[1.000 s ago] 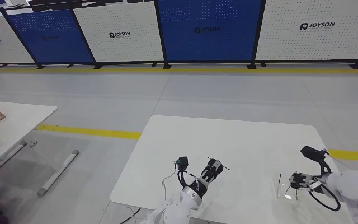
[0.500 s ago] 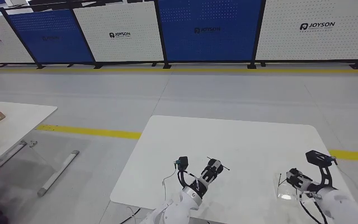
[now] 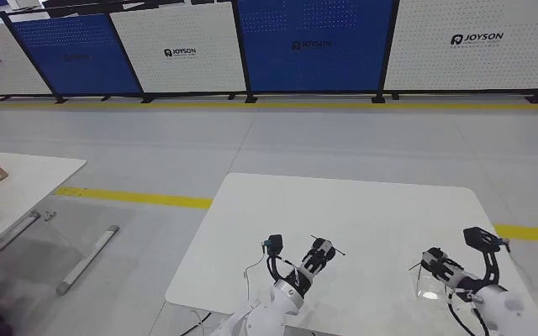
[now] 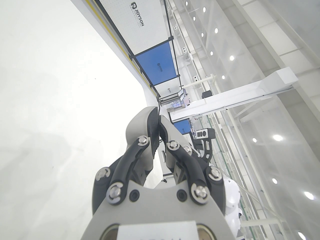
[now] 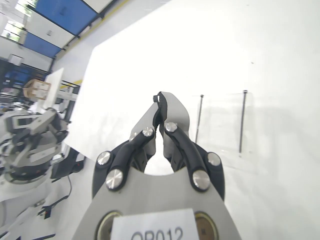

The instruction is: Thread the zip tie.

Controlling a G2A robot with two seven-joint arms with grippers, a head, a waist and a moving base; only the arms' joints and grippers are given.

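Note:
On the white table (image 3: pixel 353 202), my left gripper (image 3: pixel 324 248) is near the middle, shut on a thin black zip tie (image 3: pixel 338 249) that sticks out on both sides. In the left wrist view its pads (image 4: pixel 153 121) are pressed together. My right gripper (image 3: pixel 426 256) is at the front right, just above a clear tray (image 3: pixel 429 294). Its fingers are shut (image 5: pixel 158 98), with a small black zip tie end (image 5: pixel 155 98) poking out at the tip. Two more black zip ties (image 5: pixel 199 118) (image 5: pixel 242 121) lie side by side on the clear tray (image 5: pixel 225 131).
Both arms reach in from the table's front edge (image 3: pixel 210 302). Another white table (image 3: pixel 34 176) stands far off to the left. Blue and white panels (image 3: pixel 311 42) line the back of the room beyond open floor.
My right gripper has drawn left and up off the clear tray, and its wrist has swung nearer the table's front edge. The left arm has kept still.

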